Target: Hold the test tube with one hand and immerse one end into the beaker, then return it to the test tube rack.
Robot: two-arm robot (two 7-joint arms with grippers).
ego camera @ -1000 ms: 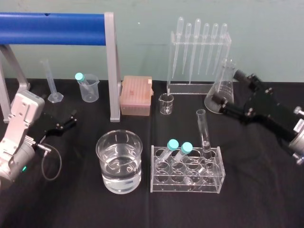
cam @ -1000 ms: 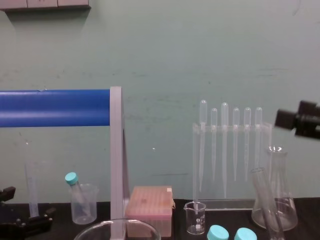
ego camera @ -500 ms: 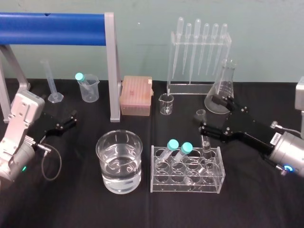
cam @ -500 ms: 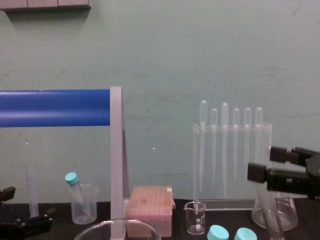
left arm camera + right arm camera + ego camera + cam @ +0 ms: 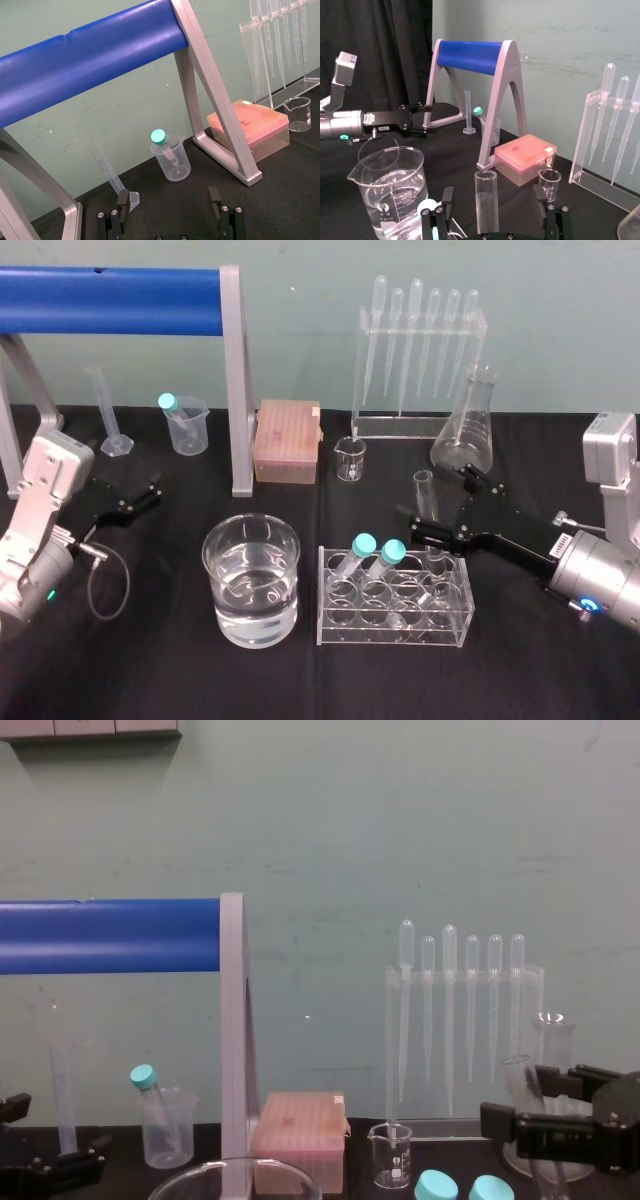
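The beaker (image 5: 251,580), near left of centre, is half full of clear liquid; just right of it the test tube rack (image 5: 395,625) holds two teal-capped tubes (image 5: 365,548) and the test tube (image 5: 428,502), standing in a far right hole. The right gripper (image 5: 441,502) comes from the right, jaws spread wide either side of the test tube (clear of the glass), a conical flask (image 5: 466,430) just behind; the left gripper (image 5: 148,492) lies parted at far left.
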